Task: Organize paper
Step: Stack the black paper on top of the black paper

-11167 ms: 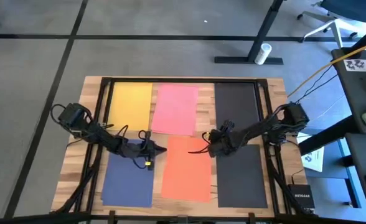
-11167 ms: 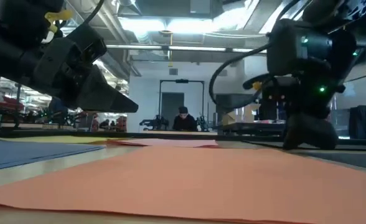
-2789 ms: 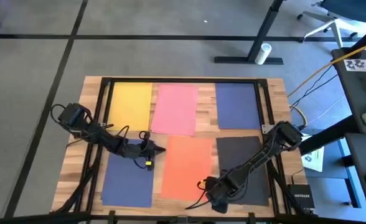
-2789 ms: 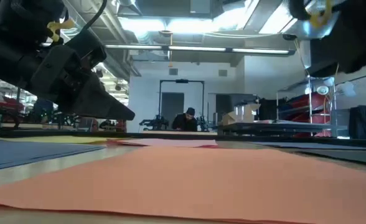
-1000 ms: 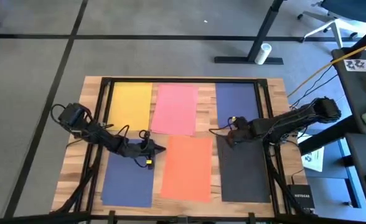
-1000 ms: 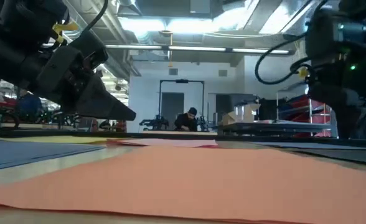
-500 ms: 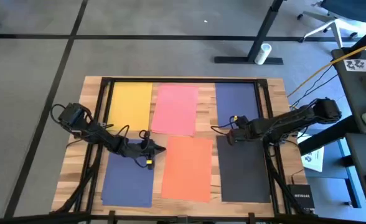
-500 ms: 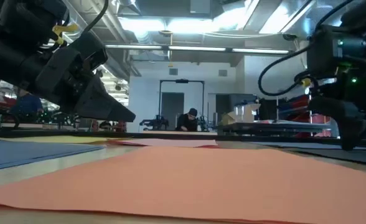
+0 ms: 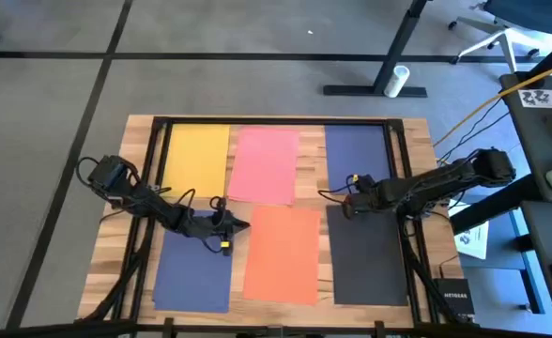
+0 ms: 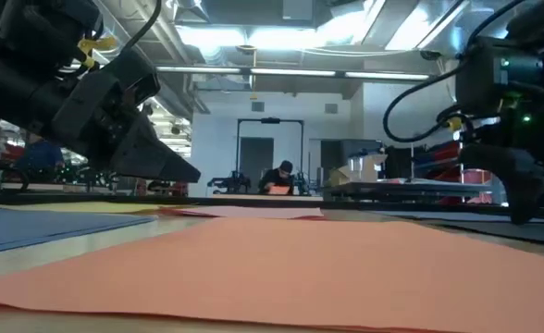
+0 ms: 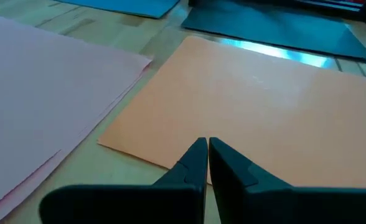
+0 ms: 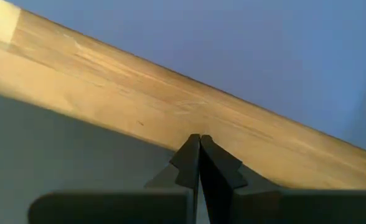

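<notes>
— At the black sheet's (image 9: 368,255) far edge, the right gripper (image 9: 345,211) sits with fingers pinched together, empty.

— And the sheet's long axis?

— Running toward the near edge; the left gripper (image 9: 243,225), also closed, is farther.

Yellow sheet (image 9: 197,160), pink sheet (image 9: 265,164), navy sheets (image 9: 359,160), orange sheet (image 9: 283,253), black sheet (image 9: 368,258).

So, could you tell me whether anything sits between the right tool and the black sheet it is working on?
Nothing visible does. The right tool is right at the far edge of the black sheet, its fingers together, with only a bare strip of the wooden table beyond it before the navy sheet. The left tool waits by the orange sheet.
</notes>
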`<action>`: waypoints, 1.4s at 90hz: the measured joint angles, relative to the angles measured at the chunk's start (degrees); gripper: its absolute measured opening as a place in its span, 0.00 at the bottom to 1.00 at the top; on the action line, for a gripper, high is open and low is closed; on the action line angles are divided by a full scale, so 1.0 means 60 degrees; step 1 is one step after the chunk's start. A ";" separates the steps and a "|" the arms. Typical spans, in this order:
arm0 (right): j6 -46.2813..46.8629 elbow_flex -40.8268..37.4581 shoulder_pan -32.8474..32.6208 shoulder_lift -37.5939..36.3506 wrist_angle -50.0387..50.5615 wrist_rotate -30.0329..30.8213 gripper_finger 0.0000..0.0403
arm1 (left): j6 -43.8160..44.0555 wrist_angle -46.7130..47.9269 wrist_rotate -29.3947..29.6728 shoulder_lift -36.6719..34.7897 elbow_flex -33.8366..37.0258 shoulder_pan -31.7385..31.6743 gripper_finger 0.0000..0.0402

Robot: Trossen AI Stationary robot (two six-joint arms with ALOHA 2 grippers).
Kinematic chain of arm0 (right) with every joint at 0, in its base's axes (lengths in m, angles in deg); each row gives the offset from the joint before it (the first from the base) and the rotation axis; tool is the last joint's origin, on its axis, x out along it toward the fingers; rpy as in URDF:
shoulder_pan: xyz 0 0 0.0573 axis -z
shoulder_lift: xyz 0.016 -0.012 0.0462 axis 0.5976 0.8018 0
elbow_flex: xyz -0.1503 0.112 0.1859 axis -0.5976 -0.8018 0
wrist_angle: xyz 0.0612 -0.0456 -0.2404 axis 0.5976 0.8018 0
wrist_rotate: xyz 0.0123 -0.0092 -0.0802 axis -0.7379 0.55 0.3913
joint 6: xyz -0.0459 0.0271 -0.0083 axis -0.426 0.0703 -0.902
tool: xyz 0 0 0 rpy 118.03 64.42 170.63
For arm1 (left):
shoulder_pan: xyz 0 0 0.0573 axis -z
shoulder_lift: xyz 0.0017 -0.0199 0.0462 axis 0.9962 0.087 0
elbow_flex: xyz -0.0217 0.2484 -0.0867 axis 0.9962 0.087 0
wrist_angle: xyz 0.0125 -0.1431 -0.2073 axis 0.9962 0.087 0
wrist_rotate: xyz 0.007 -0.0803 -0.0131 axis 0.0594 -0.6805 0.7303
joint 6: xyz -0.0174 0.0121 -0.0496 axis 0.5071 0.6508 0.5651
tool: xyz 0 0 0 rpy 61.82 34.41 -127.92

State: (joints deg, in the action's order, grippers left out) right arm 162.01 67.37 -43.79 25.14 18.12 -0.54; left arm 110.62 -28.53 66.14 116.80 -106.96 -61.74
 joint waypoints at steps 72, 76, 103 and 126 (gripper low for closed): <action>0.1407 -0.0018 -0.1407 -0.0014 0.0109 -0.0197 0.00 | 0.0104 0.0066 0.0000 0.0000 -0.0001 0.0000 0.00; 0.1431 -0.0015 -0.1410 -0.0011 0.0109 -0.0214 0.00 | 0.0105 0.0066 0.0000 0.0000 0.0000 0.0000 0.00; 0.1420 0.0072 -0.1406 -0.0001 0.0158 -0.0352 0.00 | 0.0104 0.0069 0.0000 0.0000 0.0000 0.0000 0.00; 0.0831 0.0794 -0.1421 0.0018 0.0871 -0.0862 0.00 | 0.0148 0.0128 0.0000 0.0000 -0.0004 0.0000 0.00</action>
State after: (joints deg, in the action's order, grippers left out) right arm 166.99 72.13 -52.32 25.25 23.34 -5.71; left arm 111.51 -27.76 66.14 116.80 -106.98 -61.74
